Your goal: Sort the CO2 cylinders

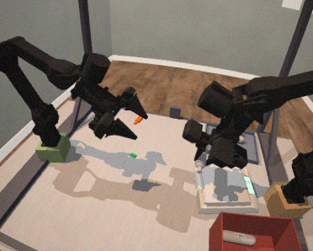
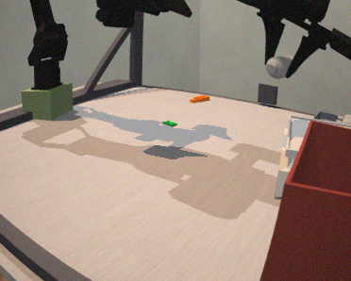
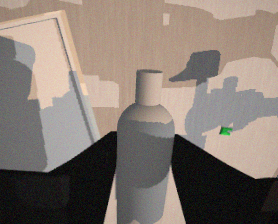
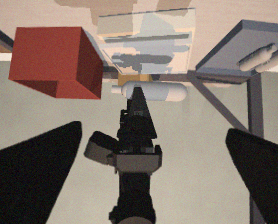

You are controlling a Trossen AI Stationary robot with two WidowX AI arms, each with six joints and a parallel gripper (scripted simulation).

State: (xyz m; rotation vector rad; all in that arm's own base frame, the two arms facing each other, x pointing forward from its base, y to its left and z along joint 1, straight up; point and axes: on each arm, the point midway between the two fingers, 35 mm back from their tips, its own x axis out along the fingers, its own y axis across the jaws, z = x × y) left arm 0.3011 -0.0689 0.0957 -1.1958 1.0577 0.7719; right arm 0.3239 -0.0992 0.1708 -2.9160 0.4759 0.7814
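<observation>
With the left tool (image 1: 204,159) (image 2: 278,69) (image 3: 144,139) (image 4: 137,86) part-closed around a CO2 cylinder (image 1: 200,165) (image 2: 277,67) (image 3: 145,150) (image 4: 167,92) above the desk (image 1: 105,215) (image 2: 118,203) (image 3: 235,162) (image 4: 215,11), towards its orange-base edge, and the right tool (image 1: 142,127) (image 2: 181,7) (image 4: 155,131) wide and bare, a hurried wrist turn could make the cylinder slip

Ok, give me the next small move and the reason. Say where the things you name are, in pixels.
I'd probably have the left gripper (image 1: 202,159) (image 2: 278,68) (image 3: 144,139) (image 4: 137,86) roll its cylinder (image 1: 199,167) (image 2: 277,67) (image 3: 145,155) (image 4: 167,92) slightly: it's clamped in midair, no readable stamp faces the left wrist camera, and sorting needs that weight.
</observation>
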